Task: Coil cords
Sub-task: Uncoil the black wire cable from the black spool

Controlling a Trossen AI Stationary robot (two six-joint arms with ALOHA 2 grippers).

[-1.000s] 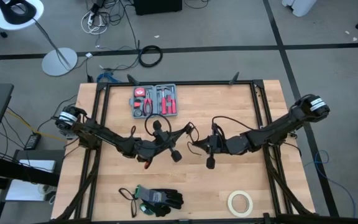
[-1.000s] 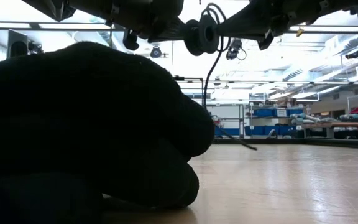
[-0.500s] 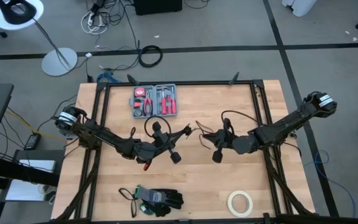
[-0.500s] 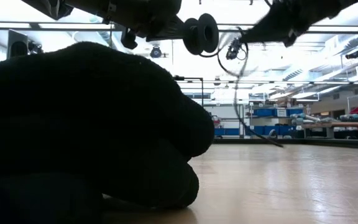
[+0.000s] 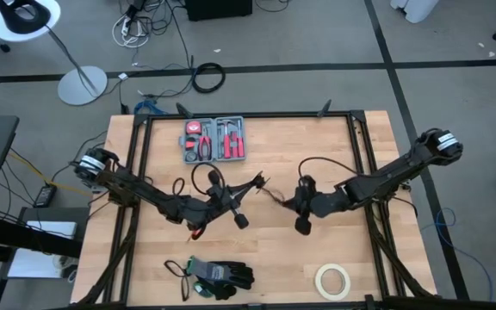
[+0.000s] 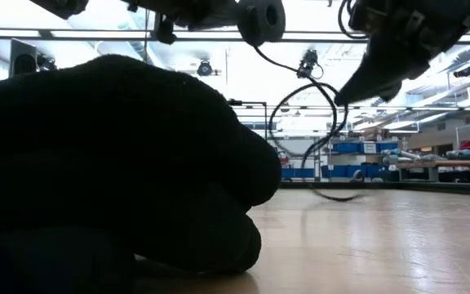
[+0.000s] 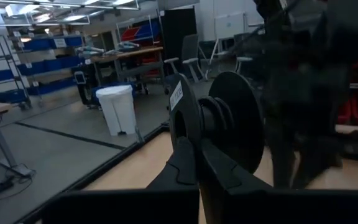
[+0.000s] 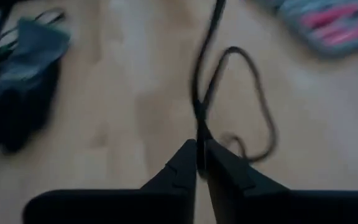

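Observation:
A small black spool (image 7: 219, 121) with two round flanges is up above the table's middle, and my left gripper (image 7: 197, 163) is shut on it; in the low view the spool (image 6: 261, 18) sits near the top. From it the thin black cord (image 6: 304, 122) drops in a wide slack loop to my right gripper (image 6: 356, 88). That gripper slants down just right of the spool (image 5: 262, 179) and is slightly open around the cord (image 8: 201, 93). My left gripper pinches the spool by the lower edge of its flange (image 7: 185, 140) between its two fingers. It comes level from the table's left, and the spool is lifted clear of the table. My right gripper, starting to open, has one strand of the cord (image 8: 197, 140) between its fingertips, slanting down from the table's right. The cord curls slack beyond the fingers, its lowest bend (image 6: 337, 196) close to the tabletop.
Black gloves (image 5: 222, 275) lie near the front edge and fill the left of the low view (image 6: 113, 163). A white tape roll (image 5: 333, 281) is at the front right. An open tool case (image 5: 214, 139) lies at the back. Bare wood (image 5: 343, 241) lies right of centre.
My right gripper has drawn away from the spool toward the table's right, then sunk and tipped its fingers downward. The cord, which hung straight from the spool, now bows out in a wide loop. My left gripper has lifted the spool slightly.

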